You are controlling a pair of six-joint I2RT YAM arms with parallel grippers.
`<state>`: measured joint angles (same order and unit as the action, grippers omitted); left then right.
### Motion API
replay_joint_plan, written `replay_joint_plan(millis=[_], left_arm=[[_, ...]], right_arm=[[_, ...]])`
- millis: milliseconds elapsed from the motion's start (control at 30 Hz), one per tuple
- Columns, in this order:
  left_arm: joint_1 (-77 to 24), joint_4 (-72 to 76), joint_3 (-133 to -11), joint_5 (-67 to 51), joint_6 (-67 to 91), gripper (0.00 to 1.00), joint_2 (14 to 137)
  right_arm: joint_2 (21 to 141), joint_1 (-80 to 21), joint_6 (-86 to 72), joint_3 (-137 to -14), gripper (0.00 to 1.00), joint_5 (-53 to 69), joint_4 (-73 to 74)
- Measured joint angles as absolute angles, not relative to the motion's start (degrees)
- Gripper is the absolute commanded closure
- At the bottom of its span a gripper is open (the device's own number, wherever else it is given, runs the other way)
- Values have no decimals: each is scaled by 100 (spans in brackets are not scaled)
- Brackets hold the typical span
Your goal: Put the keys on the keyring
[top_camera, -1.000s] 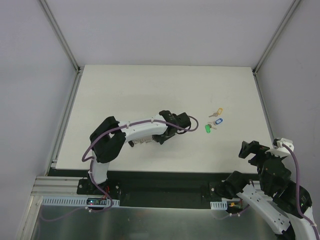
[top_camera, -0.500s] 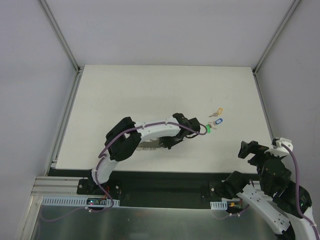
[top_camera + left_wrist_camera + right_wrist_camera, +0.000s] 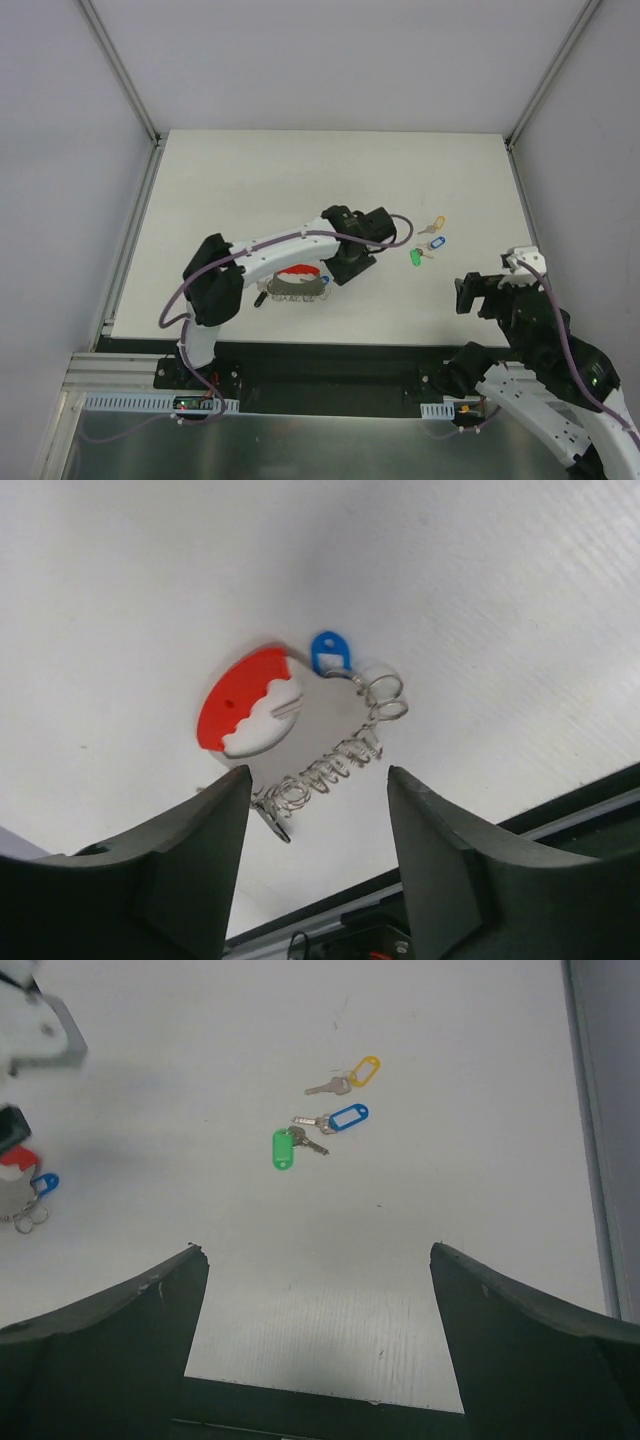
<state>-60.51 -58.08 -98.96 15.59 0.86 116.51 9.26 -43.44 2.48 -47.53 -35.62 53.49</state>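
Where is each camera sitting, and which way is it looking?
Top external: fixed high behind the robot, looking down on the table; left arm and right arm show, bases at the bottom.
Left wrist: on the left arm, looking down at the keyring; the open left gripper frames the bottom.
Right wrist: on the right arm, looking down over the three keys; the open right gripper frames the bottom.
Shared: top and right wrist views both show the keys.

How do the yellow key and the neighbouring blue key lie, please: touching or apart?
Apart: the right wrist view shows bare table between the yellow key and the blue key.
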Motion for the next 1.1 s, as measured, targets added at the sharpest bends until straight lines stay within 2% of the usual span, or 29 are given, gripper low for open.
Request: replay_joint_plan(millis=[133, 267, 367, 500, 600, 633, 833, 1033, 1067, 1100], left_arm=[[-5640, -5509, -9572, 1557, 128, 34, 10442], [-4952, -5188, -9043, 1520, 239, 23, 9238], [-4410, -4965, -8394, 1525, 344, 22, 8464], [-3859, -4613, -7465, 1479, 429, 10, 7575], [-3603, -4261, -6860, 1476, 510, 6, 6971], [-3551, -4163, -6711, 1479, 519, 1, 6814], [-3402, -3489, -6047, 1503, 556, 1, 6090], [-3363, -3122, -5881, 1577, 554, 1, 5959], [-3365, -3083, -5843, 1594, 554, 1, 5955], [-3365, -3065, -5817, 1612, 554, 1, 5955]], right_arm=[[2073, -4344, 484, -4989, 4, -2982, 4991], [3000, -4344, 569, -4954, 1, -2220, 4521], [3669, -4351, 543, -4862, 8, -1601, 4016], [4600, -4351, 366, -4788, 16, -801, 3347], [5400, -4355, 128, -4764, 21, -187, 2788], [5655, -4355, 38, -4737, 22, 1, 2574], [7057, -4394, -548, -4661, 38, 884, 1474], [8112, -4501, -976, -4628, 63, 1330, 569], [8283, -4528, -1024, -4628, 69, 1385, 412], [8447, -4552, -1063, -4628, 71, 1433, 294]])
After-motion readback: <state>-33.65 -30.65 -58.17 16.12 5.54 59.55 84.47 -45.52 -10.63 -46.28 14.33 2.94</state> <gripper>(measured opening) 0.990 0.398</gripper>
